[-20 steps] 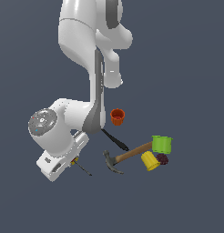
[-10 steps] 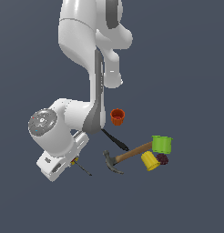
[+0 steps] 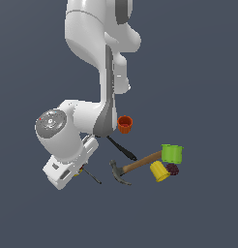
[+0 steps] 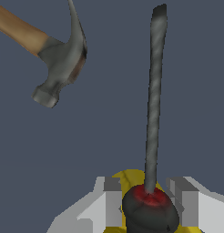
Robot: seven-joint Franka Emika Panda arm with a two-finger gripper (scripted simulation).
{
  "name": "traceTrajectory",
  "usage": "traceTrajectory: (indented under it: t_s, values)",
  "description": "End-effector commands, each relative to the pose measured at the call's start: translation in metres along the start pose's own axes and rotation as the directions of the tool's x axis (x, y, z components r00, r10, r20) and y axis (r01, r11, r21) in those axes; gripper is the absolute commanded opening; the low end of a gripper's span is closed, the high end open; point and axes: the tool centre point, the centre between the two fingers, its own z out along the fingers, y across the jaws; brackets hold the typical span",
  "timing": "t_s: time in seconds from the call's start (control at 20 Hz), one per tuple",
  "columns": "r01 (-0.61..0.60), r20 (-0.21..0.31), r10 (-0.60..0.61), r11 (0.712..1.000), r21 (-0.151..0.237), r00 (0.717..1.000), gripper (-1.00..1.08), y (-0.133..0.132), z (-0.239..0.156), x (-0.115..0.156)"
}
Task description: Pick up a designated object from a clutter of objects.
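The screwdriver is held with its black-and-red handle between my two fingers, and its long dark shaft points away from me. My gripper is low over it, and the fingers press against both sides of the handle. In the exterior view the gripper is at the lower left, with only the thin shaft sticking out. The wooden-handled hammer lies just beyond the shaft tip, and its head shows in the wrist view.
A black spatula, an orange cup, a green cup, a yellow cup and a dark purple fruit lie on the exterior view's right of the gripper. The arm's large body stands over the scene.
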Motion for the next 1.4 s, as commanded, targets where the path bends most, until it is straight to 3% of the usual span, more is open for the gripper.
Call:
traceTrajectory:
  t_s: [0.0, 0.35, 1.35]
  values:
    - [0.001, -0.001, -0.001, 1.0, -0.002, 1.0, -1.0, -0.009, -0.011, 0.007]
    - [0.001, 0.0, -0.001, 1.0, -0.002, 1.0, -1.0, -0.049, -0.054, 0.037]
    - [0.002, 0.002, -0.002, 1.0, -0.004, 1.0, -1.0, -0.201, -0.225, 0.154]
